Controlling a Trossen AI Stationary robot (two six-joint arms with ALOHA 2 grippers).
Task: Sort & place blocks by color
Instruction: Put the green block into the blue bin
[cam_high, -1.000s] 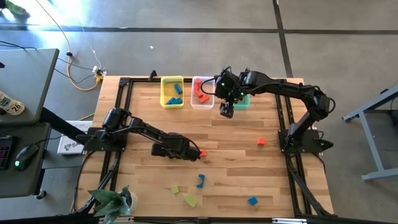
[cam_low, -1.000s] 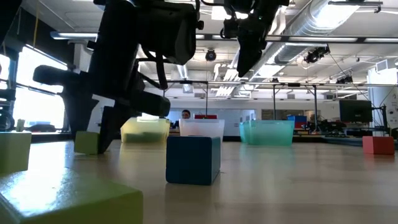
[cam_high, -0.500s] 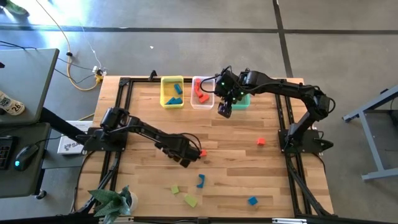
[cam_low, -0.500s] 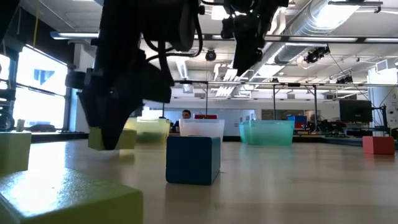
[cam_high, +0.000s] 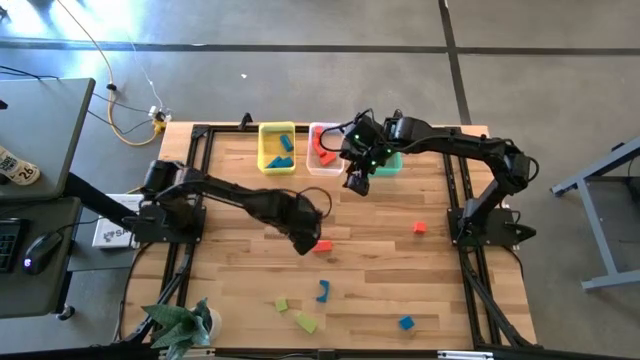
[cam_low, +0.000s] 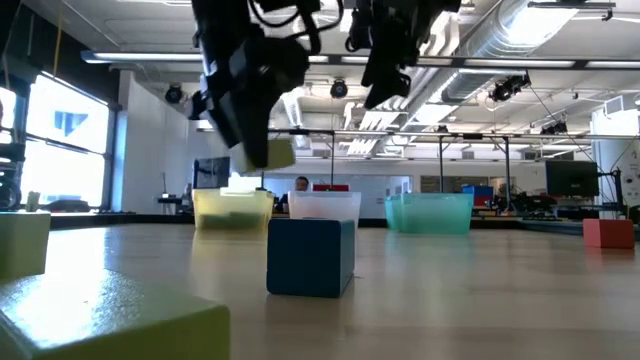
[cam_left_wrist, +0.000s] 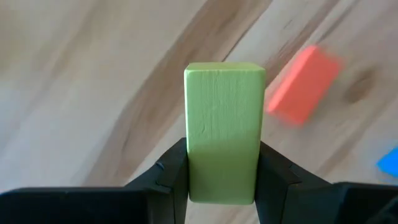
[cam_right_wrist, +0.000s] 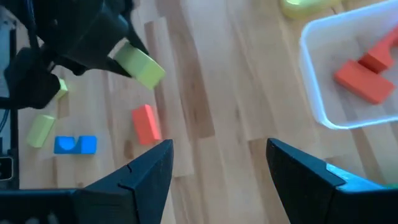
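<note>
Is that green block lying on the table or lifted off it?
Lifted. The left claw grips the green block between its fingers, and the low view shows it hanging well above the table.

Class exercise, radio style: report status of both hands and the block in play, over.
Left hand shut on green block, lifted over mid-table. Right hand open, empty, hovering near clear bin. Red block lies on table beneath the left hand; nothing blocking.

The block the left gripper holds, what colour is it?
Yellow-green block, clearest in the left wrist view.
</note>
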